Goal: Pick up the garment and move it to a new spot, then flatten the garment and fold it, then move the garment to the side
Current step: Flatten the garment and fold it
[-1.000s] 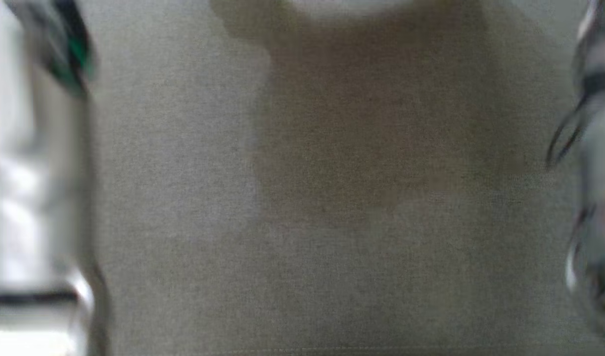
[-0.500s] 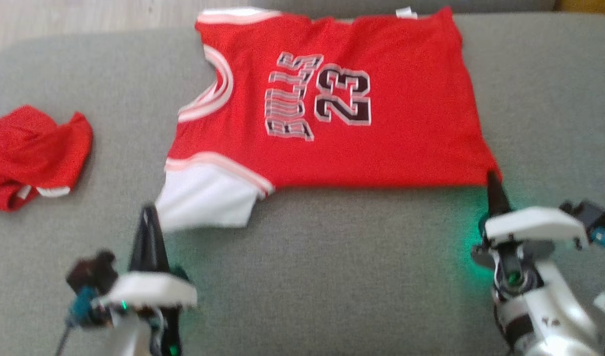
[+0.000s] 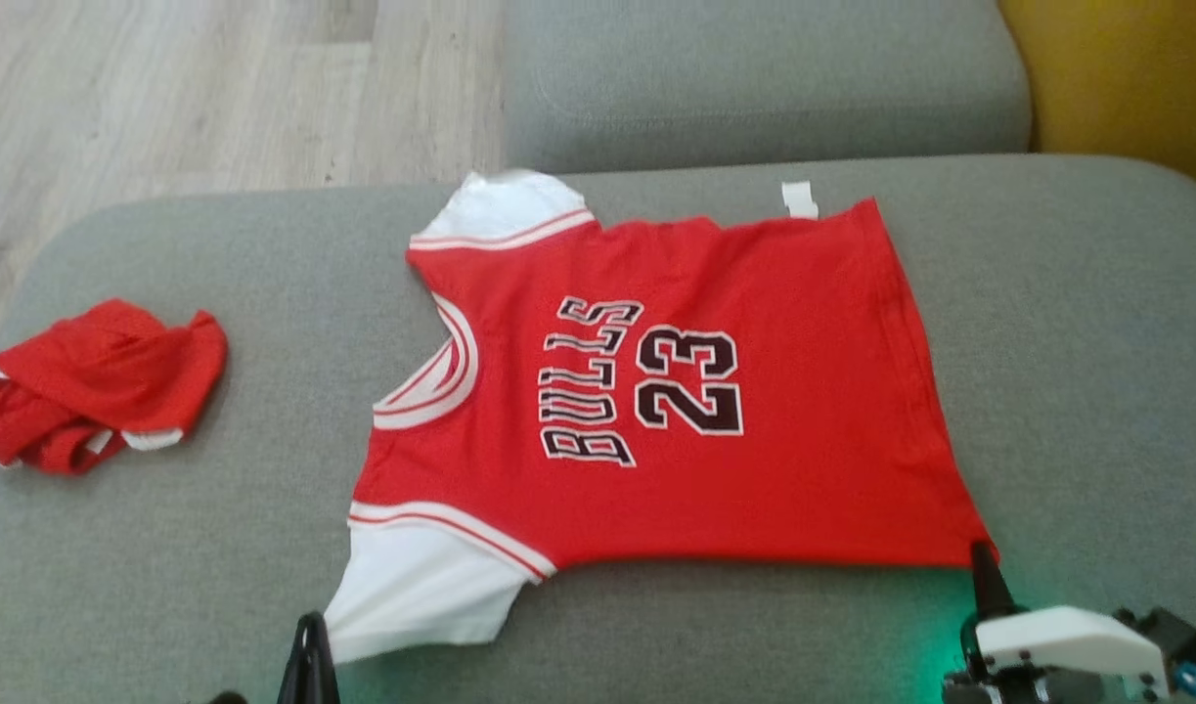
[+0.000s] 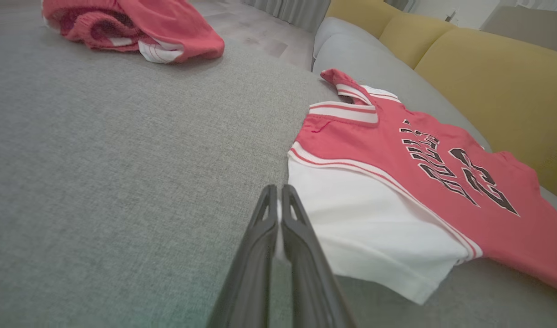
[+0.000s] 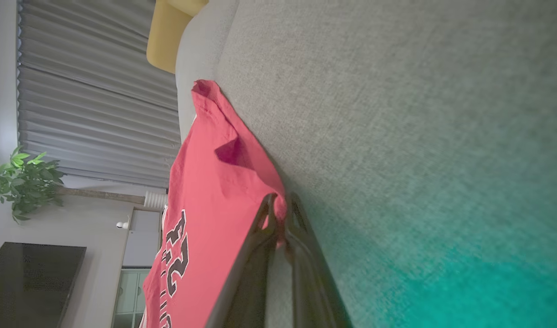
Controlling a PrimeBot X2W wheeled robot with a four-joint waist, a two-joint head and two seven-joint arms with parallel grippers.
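- The red jersey (image 3: 754, 469) lies spread flat mid-way across the grey sofa seat (image 3: 1096, 342), neckline toward the seat's left edge.
- The right claw (image 5: 282, 200) pinches its near hem corner; the head view cuts off the arm.
- The left claw (image 4: 278, 189) is pressed together at the white sleeve (image 4: 374, 218); any cloth between is unclear.
- A crumpled red garment (image 3: 89, 386) sits by the left edge.

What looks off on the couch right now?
The jersey lies sideways and mostly flat, but its near hem corner is pinched in the right gripper, with a crease just beyond. A second red garment sits crumpled at the left end of the cushion. Nothing looks torn or spilled.
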